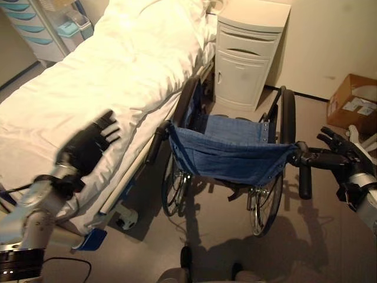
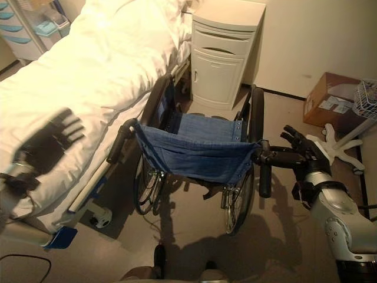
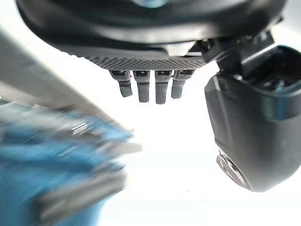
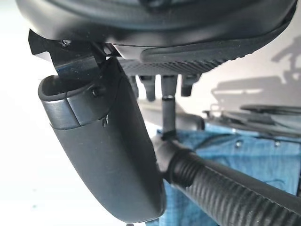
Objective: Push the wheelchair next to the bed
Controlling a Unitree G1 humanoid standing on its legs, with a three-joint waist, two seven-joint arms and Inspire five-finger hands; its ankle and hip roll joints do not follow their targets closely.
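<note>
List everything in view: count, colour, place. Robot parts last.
wheelchair: 1, blue fabric seat and back, black wheels and handles, centre of the floor, alongside the bed's right edge.
bed: 1, white covers, on the left.
cabinet: 1, cream, at the wall past the wheelchair.
drawer unit: 1, white with teal drawers, upper left beyond the bed.
cardboard box: 1, brown, on the floor at right.
wire basket: 1, white, far right.
white stand: 1, on the floor at right.
left hand: 1, dark, open, above the bed.
right hand: 1, dark, open, at the wheelchair's right handle.
</note>
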